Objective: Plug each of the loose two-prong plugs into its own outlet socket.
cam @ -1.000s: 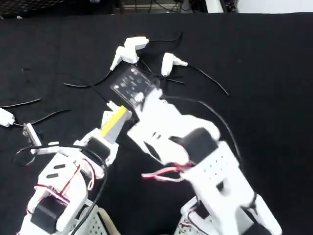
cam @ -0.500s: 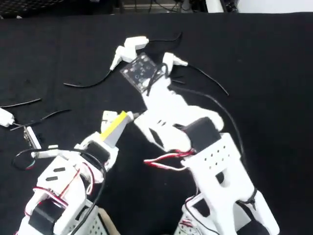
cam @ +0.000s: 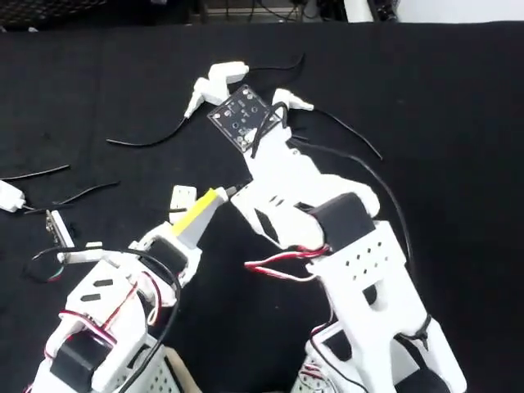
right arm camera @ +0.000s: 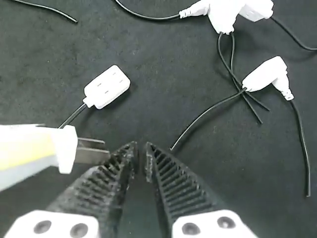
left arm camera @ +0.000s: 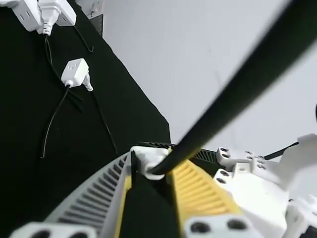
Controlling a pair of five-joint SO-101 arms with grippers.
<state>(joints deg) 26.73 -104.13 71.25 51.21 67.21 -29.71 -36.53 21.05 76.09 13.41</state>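
Note:
My left gripper (cam: 219,195), with one yellow finger, is shut on a white two-prong plug (right arm camera: 67,148); its prongs point at my right gripper (right arm camera: 140,148). The right gripper is shut with nothing in it, well above the black cloth beside that plug. A white outlet socket (cam: 182,196) lies loose just left of the held plug, and it also shows in the right wrist view (right arm camera: 106,87). Another socket, with a plug already in it, lies farther back. It lies to one side in the left wrist view (left arm camera: 74,72).
A white plug-and-socket cluster (cam: 217,82) lies at the back. One more white piece (cam: 10,196) rests at the far left. Thin black cords (cam: 344,131) trail over the black cloth (cam: 458,123). The right arm (cam: 327,221) spans the middle.
The right arm's wrist has swung toward the back of the table. The left gripper with its plug has shifted slightly right, off the loose socket, which now shows almost in full.

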